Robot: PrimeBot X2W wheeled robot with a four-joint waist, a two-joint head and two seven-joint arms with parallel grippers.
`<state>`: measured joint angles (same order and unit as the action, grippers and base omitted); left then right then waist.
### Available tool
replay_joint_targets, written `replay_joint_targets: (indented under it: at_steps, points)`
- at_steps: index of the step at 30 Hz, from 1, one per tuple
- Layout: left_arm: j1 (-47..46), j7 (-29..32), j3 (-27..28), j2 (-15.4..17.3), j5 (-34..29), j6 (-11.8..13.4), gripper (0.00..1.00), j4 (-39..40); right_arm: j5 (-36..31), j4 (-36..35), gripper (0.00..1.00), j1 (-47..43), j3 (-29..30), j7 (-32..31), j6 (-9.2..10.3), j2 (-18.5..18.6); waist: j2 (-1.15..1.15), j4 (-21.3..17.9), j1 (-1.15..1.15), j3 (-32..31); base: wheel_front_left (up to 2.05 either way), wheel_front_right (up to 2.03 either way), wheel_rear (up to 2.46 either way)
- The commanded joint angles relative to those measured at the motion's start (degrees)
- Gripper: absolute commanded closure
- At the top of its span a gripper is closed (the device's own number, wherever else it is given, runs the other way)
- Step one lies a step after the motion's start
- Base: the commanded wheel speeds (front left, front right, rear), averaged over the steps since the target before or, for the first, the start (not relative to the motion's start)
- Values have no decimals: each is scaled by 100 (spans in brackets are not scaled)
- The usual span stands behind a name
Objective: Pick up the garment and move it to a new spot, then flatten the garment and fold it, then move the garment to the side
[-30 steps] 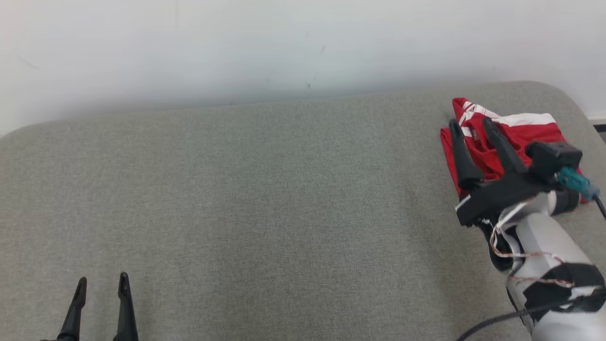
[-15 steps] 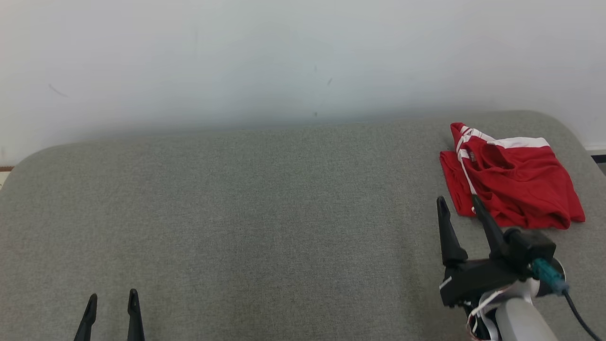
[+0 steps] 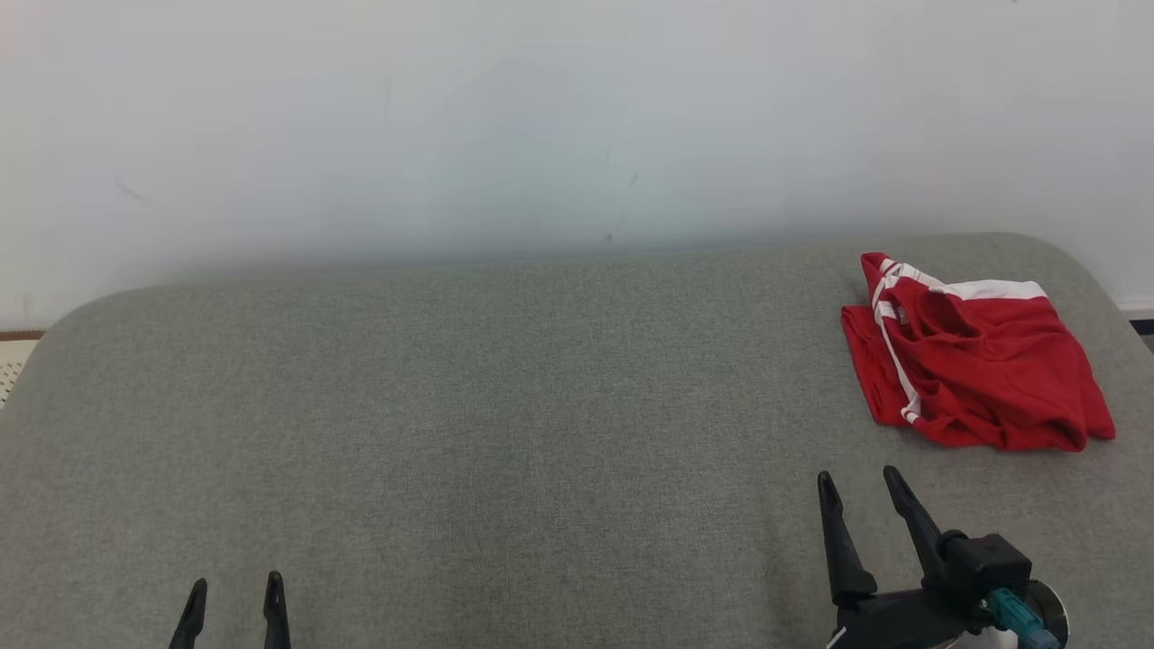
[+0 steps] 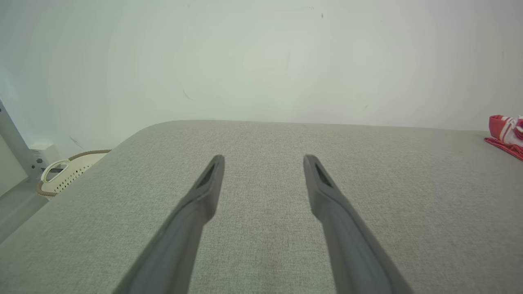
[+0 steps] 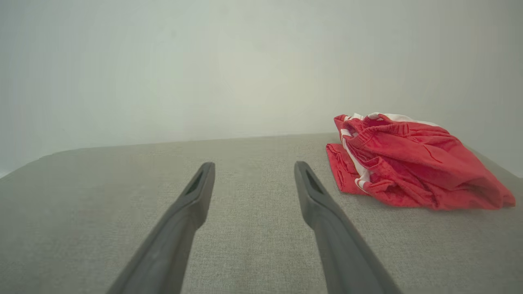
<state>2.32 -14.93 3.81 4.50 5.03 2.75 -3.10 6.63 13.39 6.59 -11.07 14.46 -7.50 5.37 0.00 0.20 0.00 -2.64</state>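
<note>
The garment [image 3: 974, 370] is red cloth with white stripes, folded into a rough, rumpled square at the far right of the grey cushioned surface [image 3: 505, 424]. My right gripper [image 3: 856, 478] stands open and empty at the lower right, a short way in front of the garment and apart from it. In the right wrist view the garment [image 5: 408, 163] lies up and to the right of the open fingers [image 5: 192, 196]. My left gripper [image 3: 236, 586] is open and empty at the lower left, far from the cloth. The left wrist view catches the garment's edge [image 4: 506, 132] at the far right.
A white wall [image 3: 541, 117] runs behind the surface. The surface has rounded corners at the back left and back right. A white perforated basket [image 4: 69, 173] sits on the floor beyond the surface's left edge.
My right gripper has drawn back off the garment toward me, leaving the cloth lying alone. The head camera has tilted up, so everything sits lower in view. The left gripper keeps its place.
</note>
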Motion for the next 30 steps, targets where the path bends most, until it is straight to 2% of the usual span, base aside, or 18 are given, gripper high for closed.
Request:
replay_joint_targets:
  at_steps: [1, 30]
  points:
    - [65, -20, 3, 1, -6, 1, 0, -31, -33, -43, 0, -110, 1, -27, 1, -31, 0, 12, 0, -12, 0, 0, 0]
    - [5, -21, 8, -19, 104, -61, 0, -192, -113, -174, 0, -230, -29, -122, 1, -139, 0, -72, 0, 21, 0, 0, 0]
